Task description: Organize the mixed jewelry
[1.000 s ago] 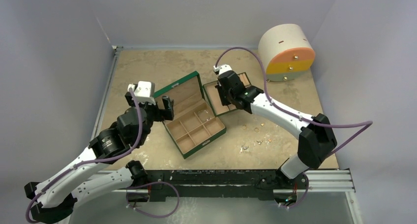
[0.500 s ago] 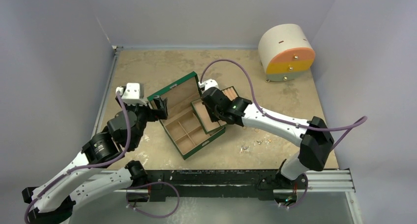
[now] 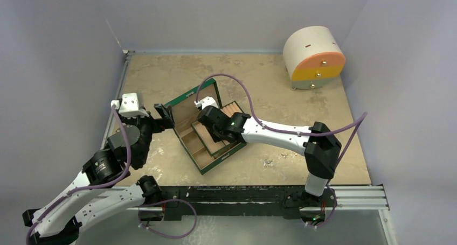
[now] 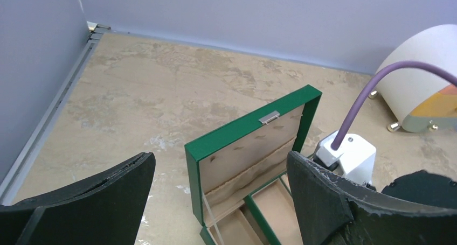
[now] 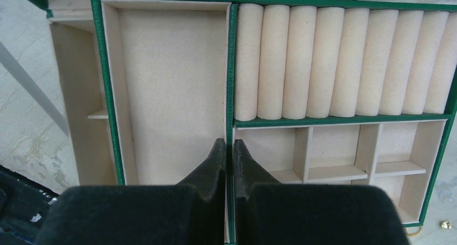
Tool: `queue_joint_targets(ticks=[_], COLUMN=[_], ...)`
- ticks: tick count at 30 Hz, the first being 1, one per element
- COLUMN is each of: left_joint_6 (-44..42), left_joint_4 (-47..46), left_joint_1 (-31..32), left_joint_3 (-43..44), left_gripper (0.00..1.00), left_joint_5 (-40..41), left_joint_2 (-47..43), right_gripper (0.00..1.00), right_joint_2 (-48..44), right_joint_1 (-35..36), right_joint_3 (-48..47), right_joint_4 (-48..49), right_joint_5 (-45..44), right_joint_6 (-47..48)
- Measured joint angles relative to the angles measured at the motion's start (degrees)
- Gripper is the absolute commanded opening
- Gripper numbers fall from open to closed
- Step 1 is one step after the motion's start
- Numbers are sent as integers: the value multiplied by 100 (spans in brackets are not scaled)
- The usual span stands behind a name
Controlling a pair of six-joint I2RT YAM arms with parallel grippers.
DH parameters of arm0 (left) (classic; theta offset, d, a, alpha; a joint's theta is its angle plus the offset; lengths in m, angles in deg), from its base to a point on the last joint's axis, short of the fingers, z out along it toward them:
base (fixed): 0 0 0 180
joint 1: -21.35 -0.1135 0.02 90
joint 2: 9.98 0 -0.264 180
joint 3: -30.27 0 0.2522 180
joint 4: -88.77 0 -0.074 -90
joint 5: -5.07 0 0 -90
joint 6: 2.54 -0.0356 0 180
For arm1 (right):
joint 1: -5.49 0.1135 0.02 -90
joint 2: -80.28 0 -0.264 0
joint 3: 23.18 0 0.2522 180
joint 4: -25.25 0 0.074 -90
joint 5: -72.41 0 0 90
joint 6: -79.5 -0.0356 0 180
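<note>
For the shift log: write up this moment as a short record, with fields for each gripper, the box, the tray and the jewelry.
left gripper: open, holding nothing, facing the box lid
right gripper: shut on the insert tray's divider wall
green box: lid raised
insert tray: over the box base, visible compartments empty
mixed jewelry: loose on the table, right of the box
</note>
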Motion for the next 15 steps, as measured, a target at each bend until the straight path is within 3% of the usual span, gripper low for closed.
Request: queue_joint_targets(ticks=[15], left_joint_6=[57], left_joint_4=[22], left_joint_1=[0], left_joint_3=[0], left_gripper=[92], left_joint_5=[321], left_joint_2=[-153], right_gripper=[0], right_joint_2=[479], right_joint_1=[496], right_joint_3=[-214], right_joint_4=[44], right_joint_5=[17], right_joint_6=[-13])
